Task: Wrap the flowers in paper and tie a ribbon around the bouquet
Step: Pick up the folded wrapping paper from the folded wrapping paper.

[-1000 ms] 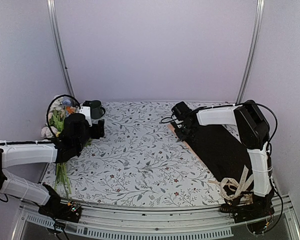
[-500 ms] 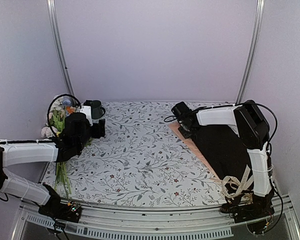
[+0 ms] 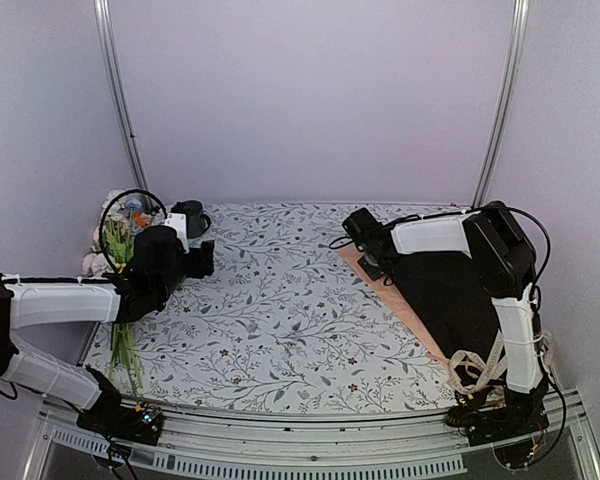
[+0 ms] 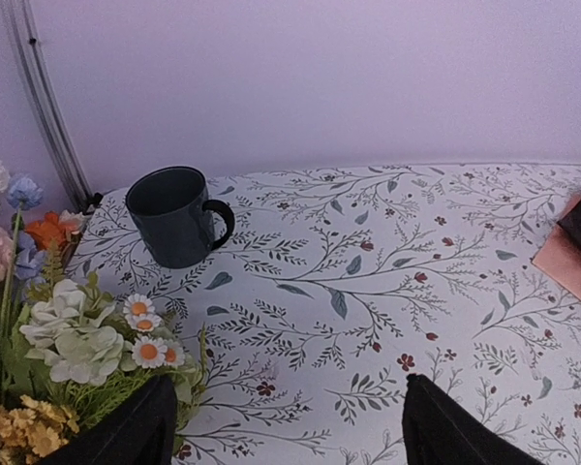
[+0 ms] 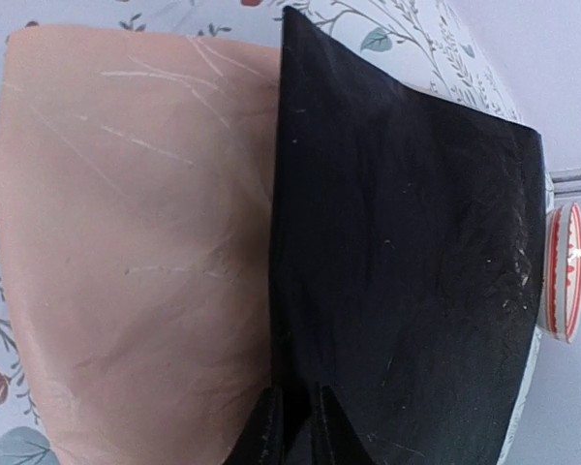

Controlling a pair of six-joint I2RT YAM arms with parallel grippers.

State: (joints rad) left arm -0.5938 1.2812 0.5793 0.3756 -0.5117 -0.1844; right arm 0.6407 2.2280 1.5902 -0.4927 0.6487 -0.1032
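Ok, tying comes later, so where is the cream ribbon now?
Top view: the cream ribbon lies at the table's near right corner, beside the right arm's base.

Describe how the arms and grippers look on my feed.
The left arm and right arm have white tubular links, black joints and black bases. Thin black cables loop beside each. The left gripper and right gripper have matte black fingers.

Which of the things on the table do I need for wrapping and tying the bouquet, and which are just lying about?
Needed: flowers, black paper, cream ribbon.
Lying about: dark mug, peach sheet.
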